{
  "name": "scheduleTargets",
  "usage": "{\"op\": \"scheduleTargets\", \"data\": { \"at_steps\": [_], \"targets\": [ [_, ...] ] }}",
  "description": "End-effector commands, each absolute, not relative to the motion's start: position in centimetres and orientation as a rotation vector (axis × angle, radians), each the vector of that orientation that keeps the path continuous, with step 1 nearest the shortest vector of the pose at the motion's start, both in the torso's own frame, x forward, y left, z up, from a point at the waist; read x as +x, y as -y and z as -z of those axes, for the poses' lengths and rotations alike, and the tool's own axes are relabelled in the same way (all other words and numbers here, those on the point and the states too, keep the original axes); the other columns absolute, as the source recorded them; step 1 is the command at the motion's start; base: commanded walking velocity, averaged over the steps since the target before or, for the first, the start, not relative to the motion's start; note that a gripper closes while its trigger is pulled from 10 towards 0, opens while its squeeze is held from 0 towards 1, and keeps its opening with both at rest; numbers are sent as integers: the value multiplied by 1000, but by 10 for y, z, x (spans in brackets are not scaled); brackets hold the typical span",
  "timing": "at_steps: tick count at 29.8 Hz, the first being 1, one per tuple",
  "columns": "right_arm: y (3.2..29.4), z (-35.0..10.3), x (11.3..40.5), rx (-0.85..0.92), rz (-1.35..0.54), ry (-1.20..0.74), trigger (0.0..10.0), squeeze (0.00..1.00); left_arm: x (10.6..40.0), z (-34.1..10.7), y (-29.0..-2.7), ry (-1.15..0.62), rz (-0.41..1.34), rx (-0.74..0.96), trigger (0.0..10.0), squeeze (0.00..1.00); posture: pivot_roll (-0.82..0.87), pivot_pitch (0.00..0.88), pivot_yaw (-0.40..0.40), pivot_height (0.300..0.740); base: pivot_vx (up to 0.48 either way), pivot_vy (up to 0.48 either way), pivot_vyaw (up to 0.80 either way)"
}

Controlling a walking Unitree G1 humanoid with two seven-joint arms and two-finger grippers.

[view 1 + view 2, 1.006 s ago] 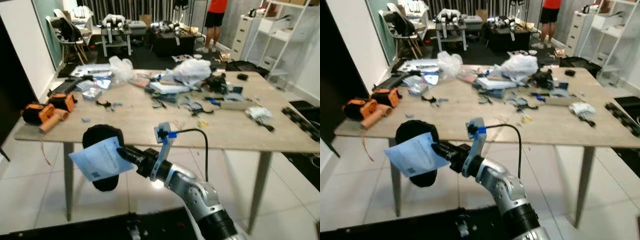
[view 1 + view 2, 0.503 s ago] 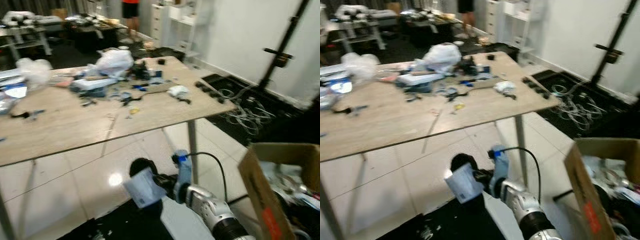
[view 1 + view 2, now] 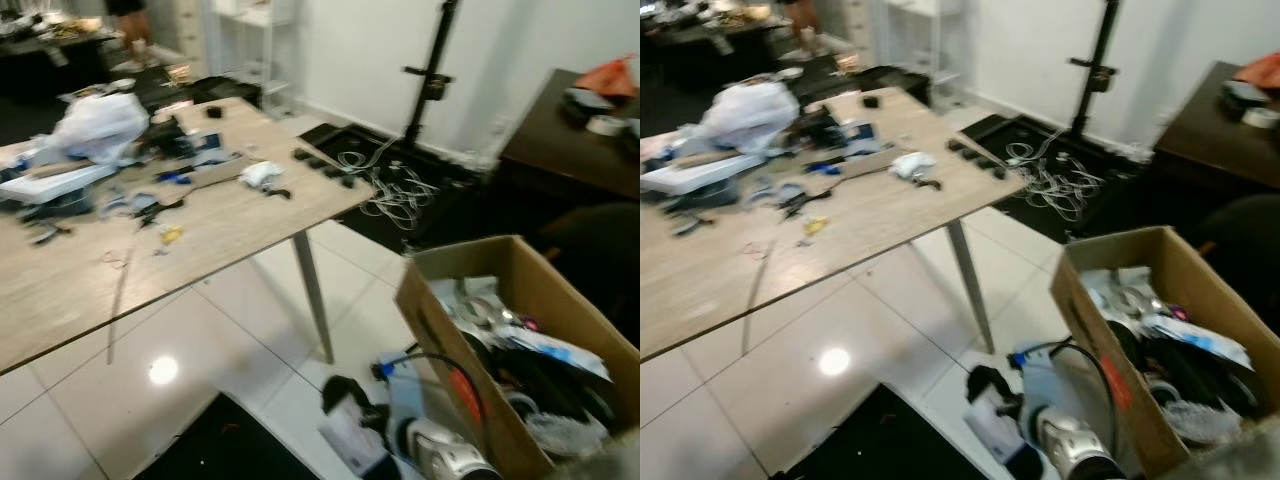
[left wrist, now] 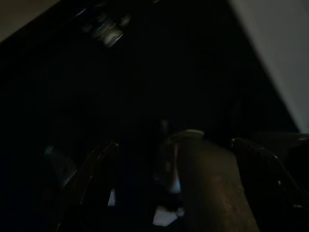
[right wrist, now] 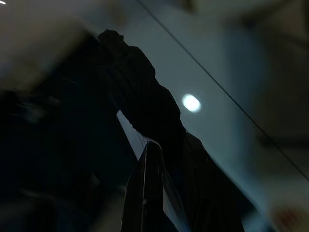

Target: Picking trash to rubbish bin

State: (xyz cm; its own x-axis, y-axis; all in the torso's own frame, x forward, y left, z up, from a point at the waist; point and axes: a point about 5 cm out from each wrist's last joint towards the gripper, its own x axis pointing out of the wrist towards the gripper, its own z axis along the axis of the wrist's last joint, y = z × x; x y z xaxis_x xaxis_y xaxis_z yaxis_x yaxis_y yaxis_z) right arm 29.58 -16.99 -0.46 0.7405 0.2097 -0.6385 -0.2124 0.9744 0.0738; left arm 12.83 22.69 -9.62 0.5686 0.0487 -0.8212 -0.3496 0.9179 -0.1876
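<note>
- The right arm (image 3: 445, 462) is seen low at about 5 o'clock in the head views, reaching toward 9 o'clock.
- The right gripper (image 3: 992, 418) is closed on a sheet of paper (image 3: 348, 440).
- The left gripper (image 4: 169, 193) is seen dimly, fingers spread.

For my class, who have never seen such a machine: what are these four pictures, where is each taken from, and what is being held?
A walking humanoid robot took them. The two wide pictures come from its head camera, looking down. The two dark ones come from cameras on its wrists. Its right gripper, low in front, pinches a sheet of paper, seen edge-on in the right wrist view. Beside it on the floor stands a cardboard box holding mixed rubbish. To the left is a wooden table strewn with small clutter and a white plastic bag. The left wrist view is too dark to read.
</note>
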Motion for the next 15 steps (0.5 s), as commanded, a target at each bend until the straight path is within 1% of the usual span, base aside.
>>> {"op": "scheduleTargets", "data": {
  "at_steps": [1, 8, 10, 12, 15],
  "targets": [
    [180, 21, 278, 4, -173, -753, 10000, 0, 114, 101, -226, -986, -252, -350, 10000, 0, -49, 187, -12, 740, 0, 0, -750],
    [202, 41, 251, 18, -63, -817, 10000, 0, 112, 103, -220, -996, -241, -352, 10000, 0, -58, 184, -17, 740, 0, 0, -750],
    [204, 42, 248, 21, -52, -820, 10000, 0, 112, 103, -219, -998, -238, -352, 10000, 0, -60, 184, -19, 740, 0, 0, -750],
    [210, 48, 238, 14, -16, -851, 10000, 0, 112, 104, -216, -1002, -235, -355, 10000, 0, -61, 173, -32, 740, 0, 0, -747],
    [214, 57, 225, -16, -8, -901, 10000, 0, 111, 104, -214, -1004, -233, -360, 10000, 0, -66, 171, -27, 740, 0, 0, -750]
  ]
}}
